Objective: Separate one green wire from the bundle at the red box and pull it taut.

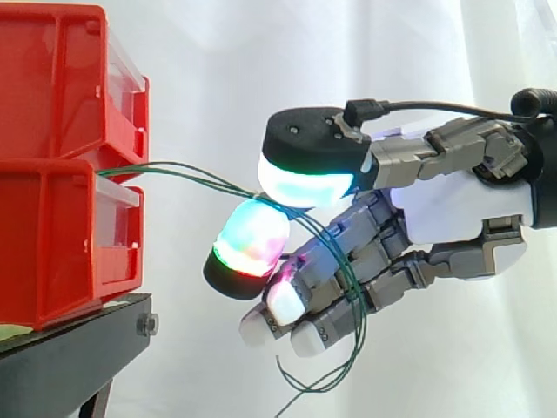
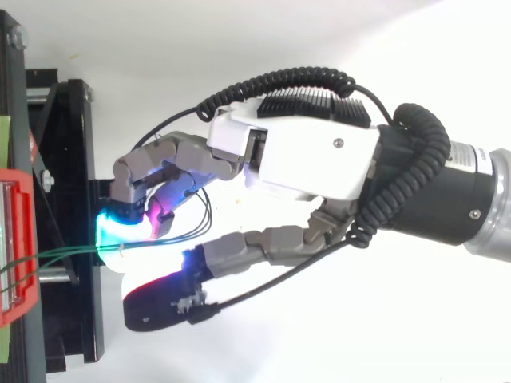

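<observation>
- Hand [image 1: 452, 200] sits nearest, its fingers [image 1: 305, 178] closed in a pinch on the green wires [image 1: 187, 174], which run nearly level from the red box [image 1: 52, 235] on the black stand [image 1: 61, 357].
- Several strands seem to enter the pinch together, so a pull would likely tighten the whole bundle rather than one wire.
- Slack loops drape across the lower fingers and hang below; they could snag and drag along.
- Pads [image 1: 252, 239] may let thin wire slip once tension rises.
</observation>
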### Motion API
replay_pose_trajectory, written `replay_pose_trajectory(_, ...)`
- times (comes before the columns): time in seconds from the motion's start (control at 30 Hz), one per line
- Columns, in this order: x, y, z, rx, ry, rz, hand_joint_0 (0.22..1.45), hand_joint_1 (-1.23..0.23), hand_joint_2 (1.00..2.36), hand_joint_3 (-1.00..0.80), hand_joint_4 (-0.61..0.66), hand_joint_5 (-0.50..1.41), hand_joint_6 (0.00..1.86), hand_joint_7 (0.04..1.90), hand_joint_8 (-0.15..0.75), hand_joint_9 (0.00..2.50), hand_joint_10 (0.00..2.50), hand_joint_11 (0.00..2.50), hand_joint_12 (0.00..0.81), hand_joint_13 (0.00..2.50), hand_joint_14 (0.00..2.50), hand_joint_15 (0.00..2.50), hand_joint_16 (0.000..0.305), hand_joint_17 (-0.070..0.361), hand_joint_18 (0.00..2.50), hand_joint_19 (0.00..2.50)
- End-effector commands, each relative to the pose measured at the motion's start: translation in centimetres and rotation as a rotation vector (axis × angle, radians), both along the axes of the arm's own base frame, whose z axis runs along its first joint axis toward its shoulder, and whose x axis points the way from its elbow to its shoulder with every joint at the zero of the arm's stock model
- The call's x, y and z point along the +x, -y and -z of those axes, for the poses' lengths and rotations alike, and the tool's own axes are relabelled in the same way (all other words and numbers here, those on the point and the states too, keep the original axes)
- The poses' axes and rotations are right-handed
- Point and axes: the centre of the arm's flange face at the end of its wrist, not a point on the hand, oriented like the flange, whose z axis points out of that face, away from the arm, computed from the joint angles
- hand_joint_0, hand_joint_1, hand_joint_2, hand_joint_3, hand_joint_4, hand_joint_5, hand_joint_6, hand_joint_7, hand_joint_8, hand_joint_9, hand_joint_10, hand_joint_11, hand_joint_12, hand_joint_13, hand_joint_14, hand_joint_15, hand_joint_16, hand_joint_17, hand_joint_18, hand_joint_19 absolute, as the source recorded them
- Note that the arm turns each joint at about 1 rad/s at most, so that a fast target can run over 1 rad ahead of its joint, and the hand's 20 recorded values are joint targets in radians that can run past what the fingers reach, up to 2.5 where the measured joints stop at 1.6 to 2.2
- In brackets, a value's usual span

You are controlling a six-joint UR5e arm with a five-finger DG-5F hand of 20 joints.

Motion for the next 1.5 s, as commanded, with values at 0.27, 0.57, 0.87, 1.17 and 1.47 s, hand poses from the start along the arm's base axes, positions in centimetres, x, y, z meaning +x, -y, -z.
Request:
replay_pose_trajectory(0.27,0.0,0.5,-0.8,0.005,-0.012,0.007,0.57,-0.60,1.02,-0.18,0.19,-0.19,0.88,1.03,0.306,0.77,0.01,0.58,0.326,0.59,0.01,0.19,0.049,0.110,0.63,0.28)
replay_pose_trajectory(0.57,0.0,0.7,-1.6,0.004,-0.020,0.006,0.59,-0.71,1.02,-0.17,0.16,-0.20,0.90,0.99,0.300,0.76,0.01,0.60,0.324,0.59,0.01,0.19,0.049,0.111,0.64,0.28)
replay_pose_trajectory(0.87,-0.2,0.9,-2.0,0.000,-0.046,0.001,0.57,-0.48,1.01,-0.37,0.18,-0.19,0.89,1.00,0.299,0.79,0.01,0.58,0.325,0.60,0.01,0.20,0.050,0.113,0.64,0.29)
replay_pose_trajectory(1.17,-0.2,1.0,-2.2,0.000,-0.046,0.003,0.57,-0.67,1.02,-0.11,0.14,-0.19,0.90,1.04,0.308,0.78,0.01,0.60,0.330,0.60,0.01,0.20,0.051,0.114,0.65,0.29)
replay_pose_trajectory(1.47,-0.3,1.0,-2.9,-0.003,-0.058,0.003,0.60,-0.78,1.02,-0.17,0.13,-0.20,0.91,1.00,0.297,0.77,0.01,0.61,0.324,0.60,0.01,0.20,0.049,0.111,0.66,0.29)
